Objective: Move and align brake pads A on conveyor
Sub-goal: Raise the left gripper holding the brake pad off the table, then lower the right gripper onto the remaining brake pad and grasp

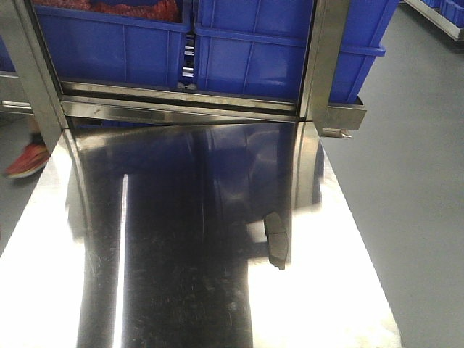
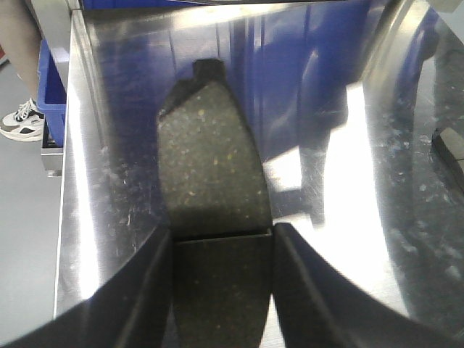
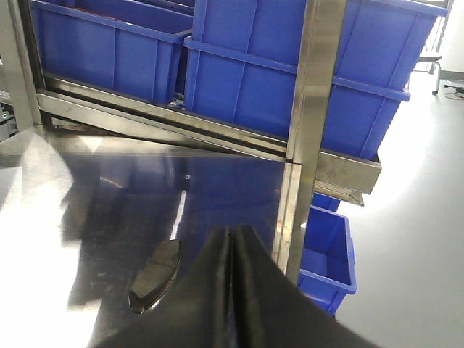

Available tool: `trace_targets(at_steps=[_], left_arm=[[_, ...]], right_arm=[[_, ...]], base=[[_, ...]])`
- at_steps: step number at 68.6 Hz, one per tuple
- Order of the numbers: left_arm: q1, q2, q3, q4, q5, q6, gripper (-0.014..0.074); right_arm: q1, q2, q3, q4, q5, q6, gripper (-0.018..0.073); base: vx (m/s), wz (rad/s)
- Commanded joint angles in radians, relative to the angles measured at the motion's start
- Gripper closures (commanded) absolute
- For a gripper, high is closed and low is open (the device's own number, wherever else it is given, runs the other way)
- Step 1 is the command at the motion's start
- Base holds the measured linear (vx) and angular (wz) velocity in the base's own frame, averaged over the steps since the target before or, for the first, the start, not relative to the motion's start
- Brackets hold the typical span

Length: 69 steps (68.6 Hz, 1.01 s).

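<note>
In the left wrist view a dark grey speckled brake pad (image 2: pixel 210 167) with a thin cross groove runs away from me over the shiny steel table. My left gripper (image 2: pixel 222 243) is shut on it, one finger pressed against each long side at the groove. A second brake pad (image 1: pixel 276 241) lies flat on the steel at the right of the front view, and the right wrist view shows this pad (image 3: pixel 155 275) too. My right gripper (image 3: pixel 232 243) is held high above the table, well away from it, shut with nothing between its fingers. The conveyor is out of view. Neither gripper appears in the front view.
Blue plastic bins (image 1: pixel 246 51) sit on a steel rack behind the mirror-like table (image 1: pixel 181 290). A steel upright post (image 3: pixel 308 130) stands at the table's right back corner, with a blue bin (image 3: pixel 330 254) on the floor beyond. A dark piece (image 2: pixel 449 152) is cut off at the left wrist view's right edge.
</note>
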<state>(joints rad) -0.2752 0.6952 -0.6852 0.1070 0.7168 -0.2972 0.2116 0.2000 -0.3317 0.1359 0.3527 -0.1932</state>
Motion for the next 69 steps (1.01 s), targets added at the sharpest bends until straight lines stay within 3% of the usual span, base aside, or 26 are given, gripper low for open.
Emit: trace_targets(at_steps=[1,12,19,27,36,45,56,69], left_arm=[[-0.007,-0.003,-0.027,0.008,-0.076,0.0,0.0503],[-0.007,-0.003,-0.027,0.008,-0.076,0.0,0.0503],[-0.007,-0.003,-0.027,0.008,-0.076,0.0,0.0503],[-0.007,-0.003,-0.027,0.008,-0.076,0.0,0.0503],[-0.007,-0.003,-0.027,0.008,-0.076,0.0,0.0503],[-0.007,-0.003,-0.027,0.008,-0.076,0.0,0.0503],[-0.007,-0.003,-0.027,0.008,-0.076,0.0,0.0503],[-0.007,-0.003,-0.027,0.008,-0.076,0.0,0.0503]], right_arm=[[-0.003,0.01,-0.026,0.002,-0.079,-0.007,0.0565],[-0.003,0.01,-0.026,0.002,-0.081,-0.007,0.0545],[-0.003,0.01,-0.026,0.002,-0.084,-0.007,0.0459],[-0.003,0.01,-0.026,0.002,-0.084,-0.007,0.027],[-0.003,0.01,-0.026,0.002,-0.072,-0.007,-0.0009],[-0.003,0.01,-0.026,0.014,-0.077,-0.007,-0.0164],[-0.003,0.036,-0.03,0.07,-0.131,0.016,-0.0162],[-0.003,0.314,-0.126,0.068,-0.101,0.121,-0.0148]], base=[[0.0,0.0],[0.0,0.0],[0.0,0.0],[0.0,0.0],[0.0,0.0],[0.0,0.0],[0.0,0.0],[0.0,0.0]])
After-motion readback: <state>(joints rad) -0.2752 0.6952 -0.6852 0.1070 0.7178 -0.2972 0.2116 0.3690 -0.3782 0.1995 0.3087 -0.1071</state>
